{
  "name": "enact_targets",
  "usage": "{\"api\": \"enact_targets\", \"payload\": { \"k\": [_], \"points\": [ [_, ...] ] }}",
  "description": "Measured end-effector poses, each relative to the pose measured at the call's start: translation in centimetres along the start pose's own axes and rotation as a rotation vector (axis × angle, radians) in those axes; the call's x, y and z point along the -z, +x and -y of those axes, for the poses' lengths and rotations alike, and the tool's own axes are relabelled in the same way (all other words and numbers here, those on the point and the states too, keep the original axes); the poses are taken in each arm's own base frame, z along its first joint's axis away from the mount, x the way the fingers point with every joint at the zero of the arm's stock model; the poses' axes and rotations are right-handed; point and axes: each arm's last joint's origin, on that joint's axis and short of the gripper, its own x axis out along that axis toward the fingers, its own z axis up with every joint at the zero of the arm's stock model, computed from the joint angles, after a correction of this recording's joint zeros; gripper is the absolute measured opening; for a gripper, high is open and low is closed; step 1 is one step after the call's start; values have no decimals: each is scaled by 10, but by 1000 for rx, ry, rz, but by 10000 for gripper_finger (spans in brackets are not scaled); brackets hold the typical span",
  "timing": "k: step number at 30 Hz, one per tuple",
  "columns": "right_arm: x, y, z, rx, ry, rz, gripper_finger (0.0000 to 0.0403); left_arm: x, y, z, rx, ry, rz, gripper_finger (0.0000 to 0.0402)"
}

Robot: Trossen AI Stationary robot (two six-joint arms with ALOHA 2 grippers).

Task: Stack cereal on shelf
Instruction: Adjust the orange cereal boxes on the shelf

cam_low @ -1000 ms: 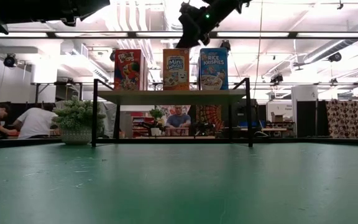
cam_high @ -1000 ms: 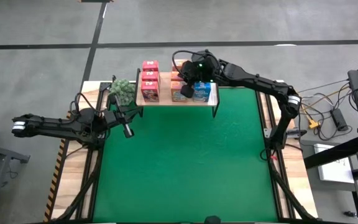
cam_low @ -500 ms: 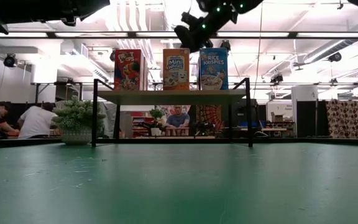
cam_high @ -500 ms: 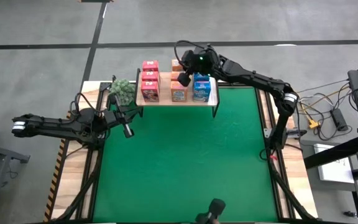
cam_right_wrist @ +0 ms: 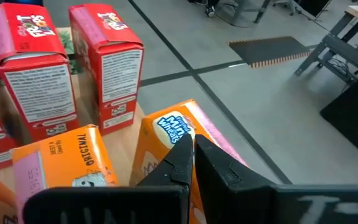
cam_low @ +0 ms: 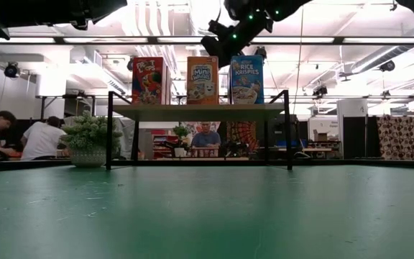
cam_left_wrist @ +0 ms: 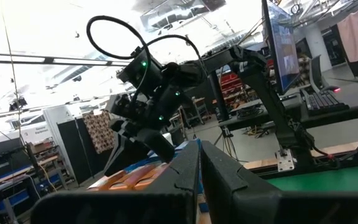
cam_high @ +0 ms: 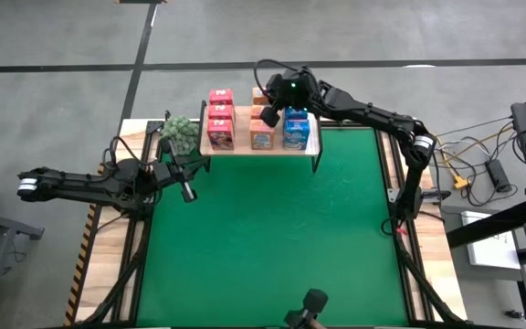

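1. Jaws on both arms are closed, nothing held in either.
2. Right gripper [cam_high: 270, 113] hangs above the shelf [cam_high: 310, 146], over the orange boxes [cam_high: 262, 133] at the back of the middle row; in the right wrist view its closed fingers [cam_right_wrist: 191, 163] point down at the rear orange box [cam_right_wrist: 169, 134].
3. Left gripper [cam_high: 188, 193] sits off the shelf's left end, near the green plant [cam_high: 180, 133], over the left edge of the green mat [cam_high: 272, 238]; its fingers [cam_left_wrist: 188, 171] are pressed together.
4. Shelf stands at the far edge of the desk [cam_high: 131, 132].
5. Cereal on the shelf is in three rows: pink-red boxes [cam_high: 220, 119] left, orange middle, blue boxes [cam_high: 296, 130] right.
6. Low view: one pink-red [cam_low: 148, 80], one orange [cam_low: 203, 80] and one blue [cam_low: 246, 80] front face forward, all upright on the board.
7. People [cam_low: 205, 137] are visible in the room behind.
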Motion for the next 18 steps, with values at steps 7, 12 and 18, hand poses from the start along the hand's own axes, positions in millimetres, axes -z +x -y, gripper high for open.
{"api": "enact_targets", "payload": {
  "k": [7,12,18],
  "points": [
    [-1,-2,-1,-2,-13,4,9,0,0,0,0,0,0,0],
    [-14,-23,-5,-11,-23,48,9,0,0,0,0,0,0,0],
    [-28,-57,-34,-100,-62,63,9,0,0,0,1,0,-3,0]
  ]
}}
